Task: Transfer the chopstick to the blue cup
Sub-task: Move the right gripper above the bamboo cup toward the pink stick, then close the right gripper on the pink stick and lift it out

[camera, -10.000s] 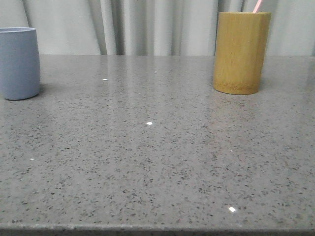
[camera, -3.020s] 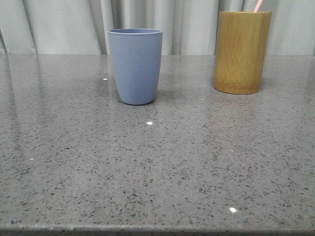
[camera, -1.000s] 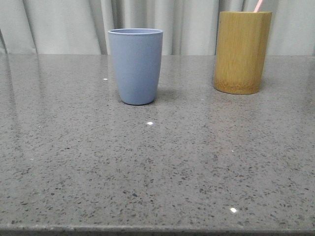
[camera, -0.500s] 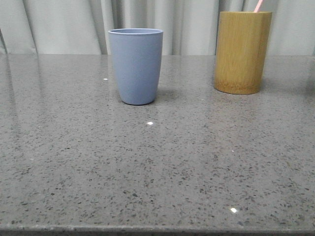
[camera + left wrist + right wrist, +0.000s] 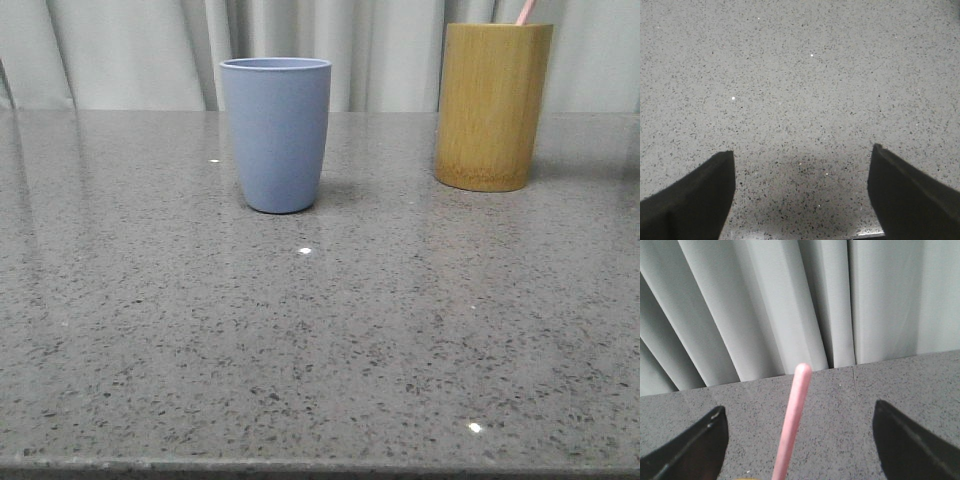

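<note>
The blue cup (image 5: 276,133) stands upright on the grey table at centre left of the front view. A pale pink chopstick (image 5: 524,12) sticks out of the yellow-brown bamboo holder (image 5: 490,105) at the back right; only its tip shows there. In the right wrist view the chopstick (image 5: 792,422) rises between the open jaws of my right gripper (image 5: 799,412), touching neither finger. My left gripper (image 5: 802,155) is open and empty over bare table. Neither gripper shows in the front view.
The speckled grey stone table (image 5: 320,330) fills the front view, with its front edge at the bottom. Grey curtains (image 5: 130,50) hang behind the table's far edge. A sliver of the holder's rim (image 5: 747,478) shows under the chopstick.
Ten seconds ago the blue cup stood at the far left; since three seconds ago it stands at centre left. Over the last second nothing in the front view has moved.
</note>
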{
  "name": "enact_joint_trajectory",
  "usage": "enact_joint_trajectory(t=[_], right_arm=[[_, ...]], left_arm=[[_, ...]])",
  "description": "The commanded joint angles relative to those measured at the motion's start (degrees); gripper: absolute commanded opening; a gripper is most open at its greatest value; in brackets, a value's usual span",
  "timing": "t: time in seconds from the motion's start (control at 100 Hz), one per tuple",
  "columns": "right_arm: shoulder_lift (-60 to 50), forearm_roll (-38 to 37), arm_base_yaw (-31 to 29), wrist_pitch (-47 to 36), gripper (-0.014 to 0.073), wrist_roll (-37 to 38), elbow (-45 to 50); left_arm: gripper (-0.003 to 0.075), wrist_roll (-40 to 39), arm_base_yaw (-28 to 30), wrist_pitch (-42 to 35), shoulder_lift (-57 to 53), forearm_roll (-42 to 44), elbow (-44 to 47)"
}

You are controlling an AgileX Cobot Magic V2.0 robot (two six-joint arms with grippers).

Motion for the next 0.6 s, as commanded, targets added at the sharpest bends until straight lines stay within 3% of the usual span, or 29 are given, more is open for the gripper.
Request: enact_joint_trajectory(t=[0.0,0.59], right_arm=[[-0.62,-0.13,0.14,-5.67,0.0593,-0.01,-2.72],[3.12,-0.13,0.14,-10.24,0.0575,-0.01,-4.26]], left_arm=[[0.0536,-0.18,0.11,-3.16,0.15,-0.64,-1.29],[0.0536,-0.18,0.11,-3.16,0.15,-0.64,-1.29]])
